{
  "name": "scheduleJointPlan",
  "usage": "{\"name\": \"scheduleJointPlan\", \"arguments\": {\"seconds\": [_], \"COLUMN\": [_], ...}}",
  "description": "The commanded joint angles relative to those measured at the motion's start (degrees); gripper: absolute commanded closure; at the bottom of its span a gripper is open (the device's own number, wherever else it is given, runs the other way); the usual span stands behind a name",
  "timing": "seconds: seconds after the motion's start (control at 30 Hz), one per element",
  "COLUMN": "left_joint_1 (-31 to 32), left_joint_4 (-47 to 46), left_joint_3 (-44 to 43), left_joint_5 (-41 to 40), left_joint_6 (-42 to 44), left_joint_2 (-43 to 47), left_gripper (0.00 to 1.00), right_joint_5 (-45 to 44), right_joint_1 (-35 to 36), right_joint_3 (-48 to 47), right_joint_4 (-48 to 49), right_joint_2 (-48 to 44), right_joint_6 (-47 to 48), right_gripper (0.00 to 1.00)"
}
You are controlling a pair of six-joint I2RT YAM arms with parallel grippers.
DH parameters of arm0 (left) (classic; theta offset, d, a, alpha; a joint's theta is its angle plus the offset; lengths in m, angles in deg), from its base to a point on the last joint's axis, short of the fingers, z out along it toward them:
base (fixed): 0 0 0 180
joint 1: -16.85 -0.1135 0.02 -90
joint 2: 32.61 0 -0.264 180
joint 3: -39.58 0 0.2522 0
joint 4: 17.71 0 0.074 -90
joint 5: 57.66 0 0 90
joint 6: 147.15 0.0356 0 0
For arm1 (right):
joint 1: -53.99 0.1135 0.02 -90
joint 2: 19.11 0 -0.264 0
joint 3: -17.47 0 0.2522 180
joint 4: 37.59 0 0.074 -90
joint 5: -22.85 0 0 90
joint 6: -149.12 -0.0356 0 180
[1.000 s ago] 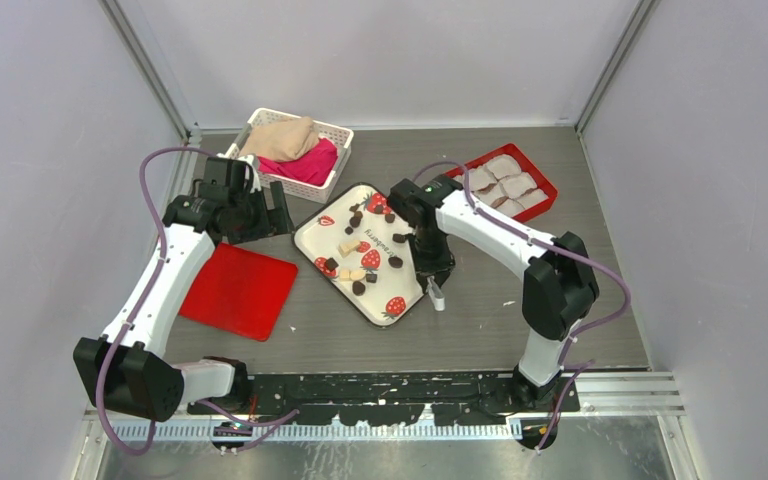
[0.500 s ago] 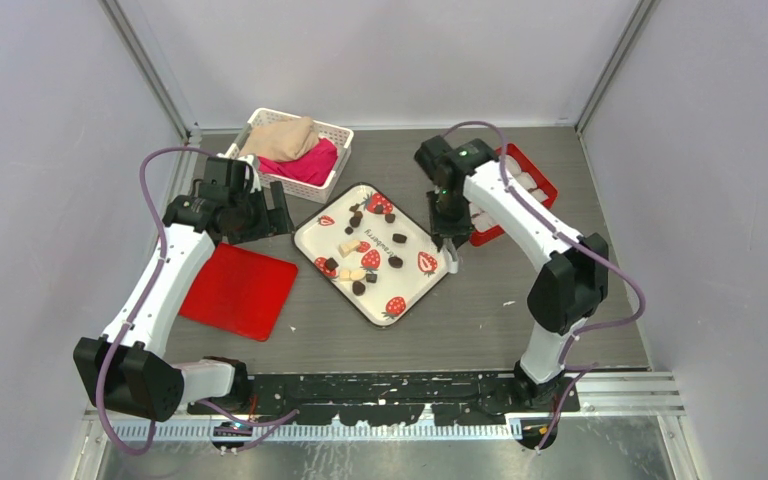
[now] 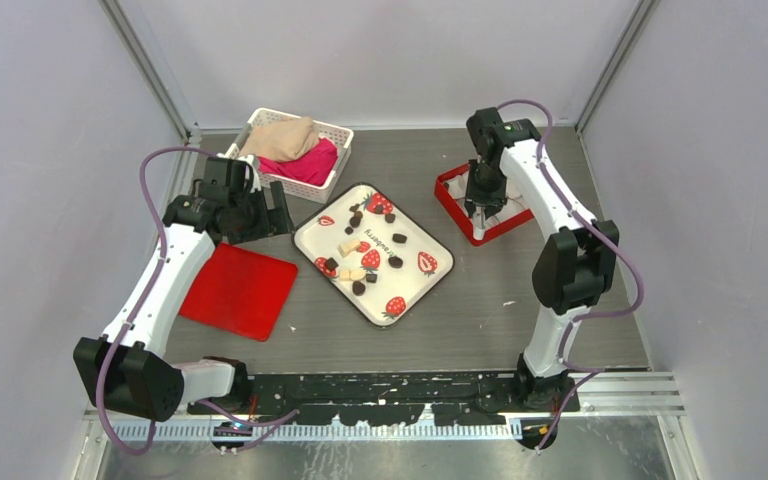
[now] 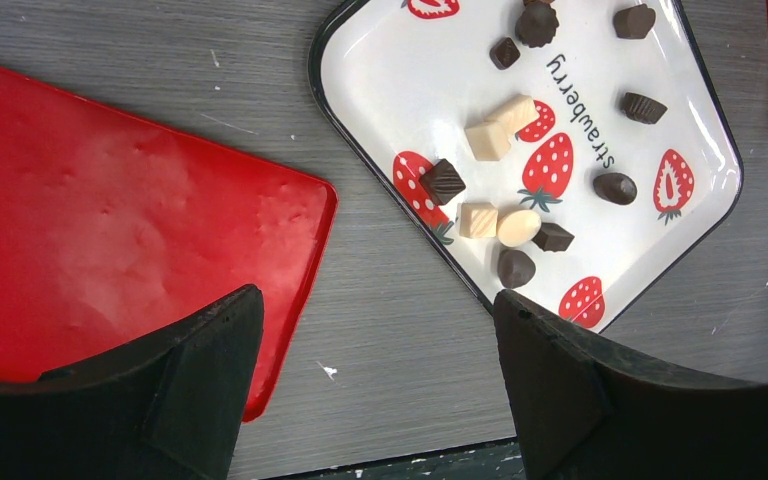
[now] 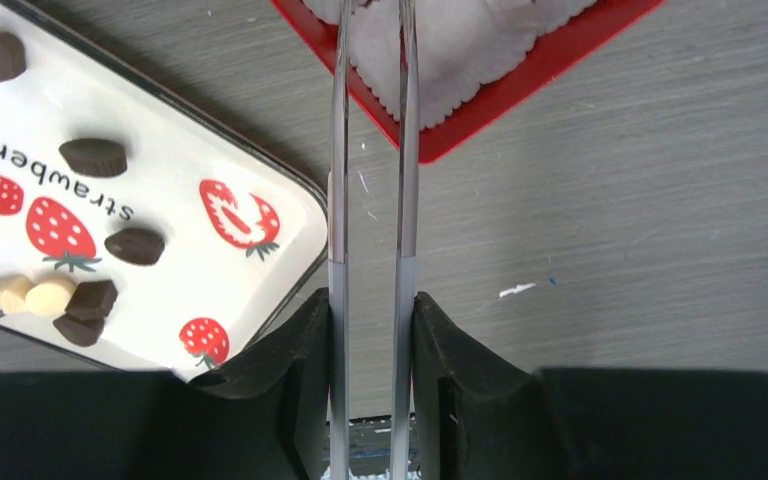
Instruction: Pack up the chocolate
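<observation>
- dark chocolates (image 4: 615,187): small glossy lumps, some domed, some square, one fluted like a cup; scattered on a white enamel-look tray (image 4: 400,80) with rounded corners, a thin black rim and printed red strawberries; a few pale cream pieces (image 4: 487,140) lie among them
- red box (image 5: 520,95): shallow, smooth plastic, lined with white crinkle-edged paper cups (image 5: 450,50); it sits beyond the tray's right corner, apart from it
- flat red lid (image 4: 110,220): matte, faintly dimpled, rounded corner; it lies left of the tray on the grey wood-grain table (image 5: 610,200)
- white lattice basket (image 3: 335,135) at the back holds a tan cloth (image 3: 280,138) and a pink one (image 3: 315,162)
- right gripper (image 5: 371,320): arm stretched far back, wrist pointing down; its black fingers clamp thin metal tongs (image 5: 339,150), blades nearly parallel, reaching over the box's near corner; the tips are cut off, so cannot tell if they carry anything
- left gripper (image 4: 377,298): fingers spread wide, holding nothing, poised above the lid's edge beside the tray
</observation>
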Motion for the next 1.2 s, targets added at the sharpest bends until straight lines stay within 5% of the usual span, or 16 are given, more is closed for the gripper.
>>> {"name": "scheduleJointPlan", "arguments": {"seconds": [0.0, 0.23, 0.63, 1.17], "left_joint_1": [0.2, 0.1, 0.2, 0.2], "left_joint_4": [-2.0, -1.6, -2.0, -2.2], "left_joint_3": [-1.1, -1.1, -1.2, -1.7], "left_joint_5": [-0.1, -0.6, -0.1, 0.1], "left_joint_6": [-0.2, -0.4, -0.8, -0.6], "left_joint_2": [0.9, 1.1, 0.2, -0.4], "left_gripper": [0.15, 0.15, 0.15, 0.15], "right_joint_5": [2.2, 4.6, 4.5, 0.5], "right_joint_1": [-0.8, -0.8, -1.1, -1.2], "right_joint_3": [-3.0, -2.0, -1.4, -6.0], "right_joint_4": [3.4, 3.3, 4.4, 0.8], "right_joint_2": [2.3, 5.4, 5.9, 3.7], "right_joint_6": [1.9, 2.4, 2.3, 2.9], "right_gripper": [0.99, 0.97, 0.60, 0.57]}}
